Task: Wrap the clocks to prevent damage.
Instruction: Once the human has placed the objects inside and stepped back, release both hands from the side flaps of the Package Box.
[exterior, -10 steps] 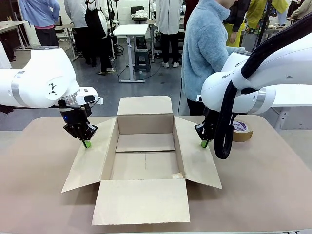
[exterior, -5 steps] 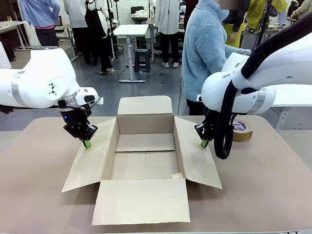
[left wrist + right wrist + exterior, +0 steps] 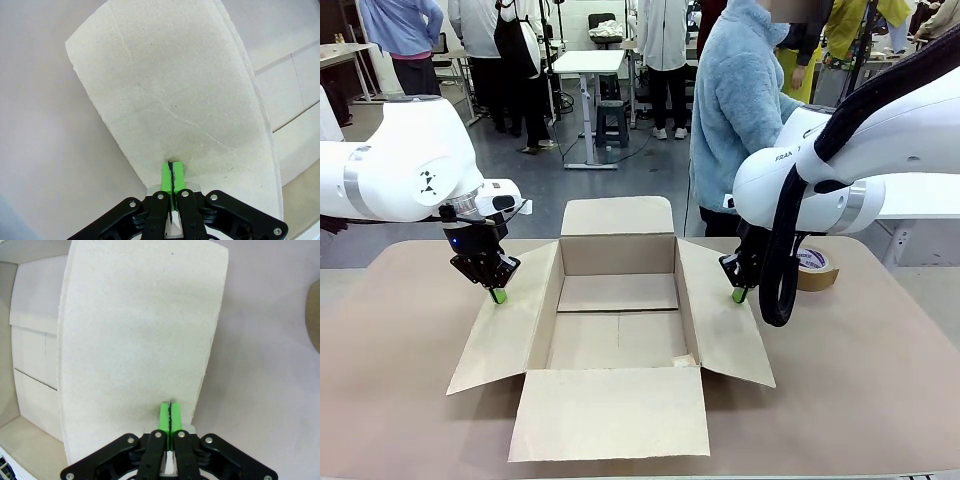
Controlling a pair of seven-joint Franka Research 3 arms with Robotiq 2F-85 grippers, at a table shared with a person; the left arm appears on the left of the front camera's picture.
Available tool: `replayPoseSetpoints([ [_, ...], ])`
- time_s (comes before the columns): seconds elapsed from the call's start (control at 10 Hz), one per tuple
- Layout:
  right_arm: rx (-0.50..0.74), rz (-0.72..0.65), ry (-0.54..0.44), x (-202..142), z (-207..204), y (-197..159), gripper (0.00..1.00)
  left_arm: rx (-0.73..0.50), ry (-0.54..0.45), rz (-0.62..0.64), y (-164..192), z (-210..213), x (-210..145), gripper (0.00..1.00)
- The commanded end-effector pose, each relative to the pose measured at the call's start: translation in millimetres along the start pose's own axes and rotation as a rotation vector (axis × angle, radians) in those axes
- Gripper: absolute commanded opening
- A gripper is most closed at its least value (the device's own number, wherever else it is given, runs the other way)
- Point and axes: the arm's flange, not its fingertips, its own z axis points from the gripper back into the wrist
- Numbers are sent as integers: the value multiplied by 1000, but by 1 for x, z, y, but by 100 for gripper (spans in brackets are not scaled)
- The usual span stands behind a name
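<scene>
1. Left claw (image 3: 497, 295) (image 3: 171, 175): green pads pressed together, nothing between them. Tip sat at the upper end of the left side flap (image 3: 505, 335) (image 3: 175, 100); contact could not be told for sure.
2. Right claw (image 3: 738, 294) (image 3: 170, 415): pads likewise shut tight and empty, tip at the upper end of the right side flap (image 3: 725, 330) (image 3: 135, 340).
3. Nearest the camera, the front flap (image 3: 610, 415) lay folded out flat on the tan counter (image 3: 860, 380).
4. Cardboard box (image 3: 618, 255) stood open mid-counter between the two claws, both side flaps splayed outward and down.
5. Far flap (image 3: 618, 215) stood upright behind the box.
6. Clocks: could not tell where they were.
7. Brown tape roll (image 3: 817, 268) lay flat on the counter, behind the right arm (image 3: 840, 180), apart from the box.
8. Person (image 3: 740, 110) in a light blue fleece stood at the far side, turned sideways.
9. Farther back: white table (image 3: 588, 62), dark stool (image 3: 611, 120) under it.
</scene>
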Motion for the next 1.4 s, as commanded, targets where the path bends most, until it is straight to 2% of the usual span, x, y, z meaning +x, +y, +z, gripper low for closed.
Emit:
replayPoseSetpoints([
  [0.0, 0, -4, 0, -1, 1, 1, 1, 4, 7, 0, 2, 1, 0, 0],
  [1.3, 0, -4, 0, -1, 1, 1, 1, 4, 7, 0, 2, 1, 0, 0],
])
